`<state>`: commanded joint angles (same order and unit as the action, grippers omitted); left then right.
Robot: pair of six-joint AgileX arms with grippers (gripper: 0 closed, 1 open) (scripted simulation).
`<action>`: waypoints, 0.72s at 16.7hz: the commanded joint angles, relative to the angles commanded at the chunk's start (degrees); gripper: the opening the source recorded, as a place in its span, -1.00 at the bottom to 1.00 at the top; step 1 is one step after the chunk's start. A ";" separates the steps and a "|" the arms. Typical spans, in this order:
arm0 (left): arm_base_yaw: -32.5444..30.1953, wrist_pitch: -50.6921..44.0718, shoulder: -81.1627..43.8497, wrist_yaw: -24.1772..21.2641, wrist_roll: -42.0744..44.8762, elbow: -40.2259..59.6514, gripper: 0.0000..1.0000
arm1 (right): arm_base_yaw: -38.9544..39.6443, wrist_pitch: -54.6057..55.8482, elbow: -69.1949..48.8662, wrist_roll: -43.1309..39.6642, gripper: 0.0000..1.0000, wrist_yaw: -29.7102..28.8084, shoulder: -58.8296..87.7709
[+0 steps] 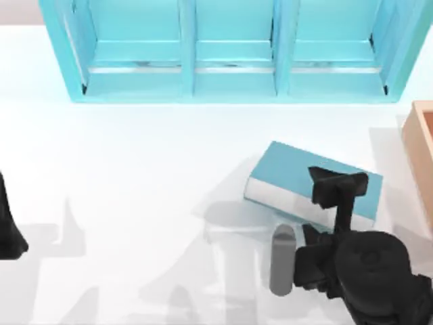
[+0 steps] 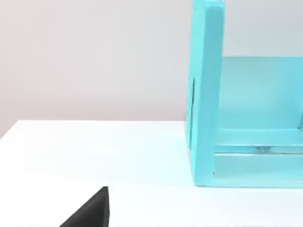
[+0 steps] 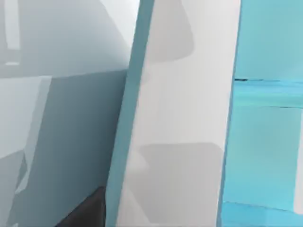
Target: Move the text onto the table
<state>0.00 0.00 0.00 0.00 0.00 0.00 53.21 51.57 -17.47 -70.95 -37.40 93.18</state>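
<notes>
The book [image 1: 298, 172] is held above the worktop [image 1: 135, 176], right side. Right gripper [image 1: 338, 184] at its near edge, closed on it. Judged rigid, hefty, smooth-covered; best pinched across its thickness at the page edge.

A rendered simulation of a robot test bench is shown, not a lived-in room. A plain white table [image 1: 135, 203] is spread across the whole scene, without marks, clutter or texture. At the far side a turquoise shelf unit [image 1: 230, 54] is set, divided into open compartments with flat, uniform colour. At the right edge a tan wooden box [image 1: 421, 156] is seen in part. Behind the table a bare, pale grey wall [image 2: 94, 56] is shown in the left wrist view, featureless and evenly lit. Shadows are cast as soft grey shapes on the white surface. Everything is drawn in smooth, computer-made surfaces.
</notes>
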 joint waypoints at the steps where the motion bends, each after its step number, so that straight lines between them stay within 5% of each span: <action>1: 0.00 0.00 0.00 0.00 0.00 0.00 1.00 | 3.00 -2.13 0.63 1.43 1.00 -2.56 -1.77; 7: 0.00 0.00 0.00 0.00 0.00 0.00 1.00 | 21.79 -16.66 4.24 11.62 1.00 -19.15 -14.71; 12: 0.00 0.00 0.00 0.00 0.00 0.00 1.00 | 27.62 -23.47 7.68 17.08 1.00 -25.00 -19.61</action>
